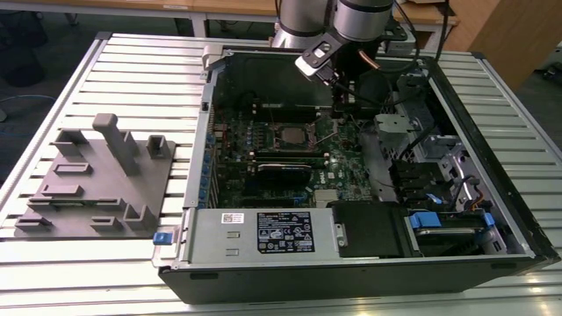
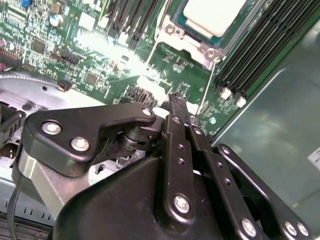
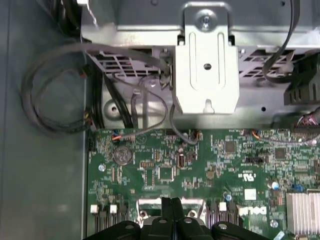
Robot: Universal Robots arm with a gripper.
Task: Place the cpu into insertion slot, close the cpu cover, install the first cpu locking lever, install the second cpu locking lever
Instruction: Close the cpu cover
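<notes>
Hovering near insertion slot, gripper clenched empty; cpu seated inside.

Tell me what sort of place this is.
Probably a robotics lab or test workshop: an open computer case lies on a slatted metal table, a robot arm reaches into it, and wooden desks stand behind.

Robotics lab or workshop bench: slatted aluminium table carrying an opened desktop computer case, grey moulded fixture plate beside it, robot arm reaching in, wooden desks behind, dark floor
</notes>
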